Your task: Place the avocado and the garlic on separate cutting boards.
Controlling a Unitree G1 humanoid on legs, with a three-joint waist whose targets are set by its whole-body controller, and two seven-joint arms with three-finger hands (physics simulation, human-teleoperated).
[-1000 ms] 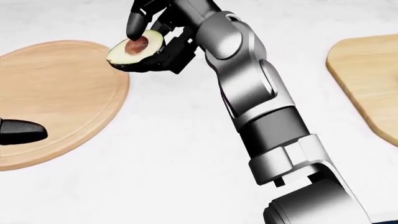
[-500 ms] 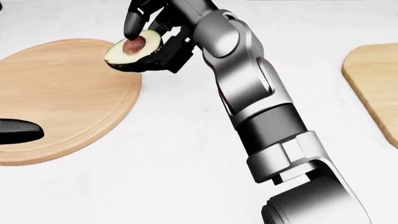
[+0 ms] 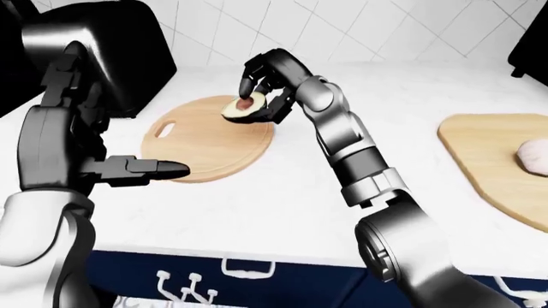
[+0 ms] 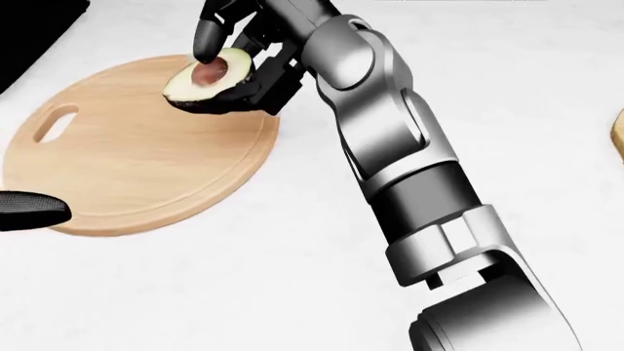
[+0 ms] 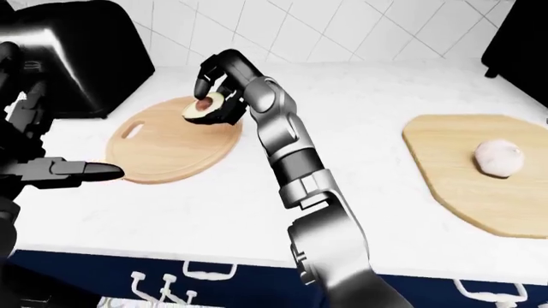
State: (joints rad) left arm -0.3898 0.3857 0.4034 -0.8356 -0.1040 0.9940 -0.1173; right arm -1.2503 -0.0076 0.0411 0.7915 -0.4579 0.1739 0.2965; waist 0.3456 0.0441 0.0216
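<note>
A halved avocado (image 4: pixel 207 82), pit side up, hangs just above the upper right part of the round wooden cutting board (image 4: pixel 126 168), which has a handle hole at its left. My right hand (image 4: pixel 232 67) is shut on the avocado, with a dark finger over the pit. At the board's lower left rim my left hand (image 3: pixel 159 170) is open, its fingers stretched flat and holding nothing. The pale garlic (image 5: pixel 499 158) lies on the second, angular wooden board (image 5: pixel 445 160) far to the right.
A large black appliance (image 3: pixel 103 51) stands on the white counter (image 5: pixel 342 128) left of the round board, against the tiled wall. Another dark object (image 5: pixel 518 45) sits at the top right. The counter's near edge (image 5: pixel 214 253) runs along the bottom.
The whole picture has shifted: the camera and right arm moved left together. The avocado went from the round board's right rim to above its surface. The second board has almost left the head view.
</note>
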